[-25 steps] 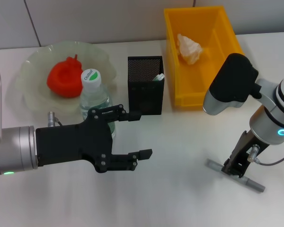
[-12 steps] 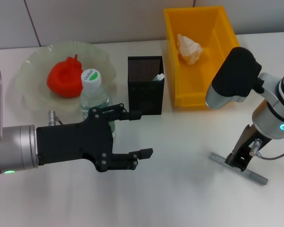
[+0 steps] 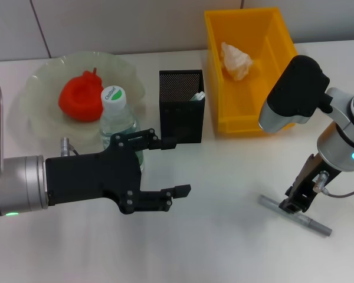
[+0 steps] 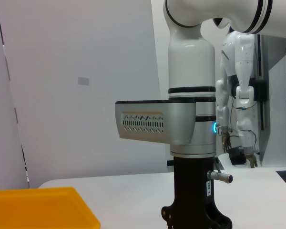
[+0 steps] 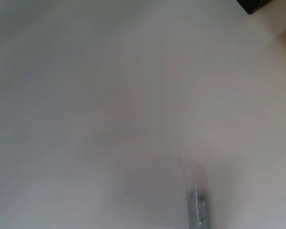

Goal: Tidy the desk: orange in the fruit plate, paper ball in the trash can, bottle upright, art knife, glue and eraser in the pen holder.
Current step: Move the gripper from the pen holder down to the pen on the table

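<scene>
Your right gripper [image 3: 297, 203] stands at about four o'clock in the head view, pointing down onto the grey art knife [image 3: 295, 216], which lies flat on the white surface [image 3: 224, 247] at a slant; you cannot tell from any view whether its fingers are apart or clamped on the knife, only that they sit right at the handle near its left end. Your right wrist view shows just one grey end of that knife [image 5: 198, 209] against the bare surface. Your left gripper [image 3: 165, 168] hovers at about seven o'clock with its fingers spread wide apart, holding nothing, just in front of the bottle [image 3: 118, 121]. That bottle stands upright with its white and green cap on top, at the near edge of the fruit plate [image 3: 38, 100]. On the plate, at ten o'clock, you have a red fruit [image 3: 79, 95]. The black mesh pen holder [image 3: 181, 106] sits near twelve o'clock, just right of the bottle, with something pale showing at its rim. Right of the holder, at one o'clock, the yellow trash can [image 3: 251, 71] holds the crumpled paper ball [image 3: 236, 60].
</scene>
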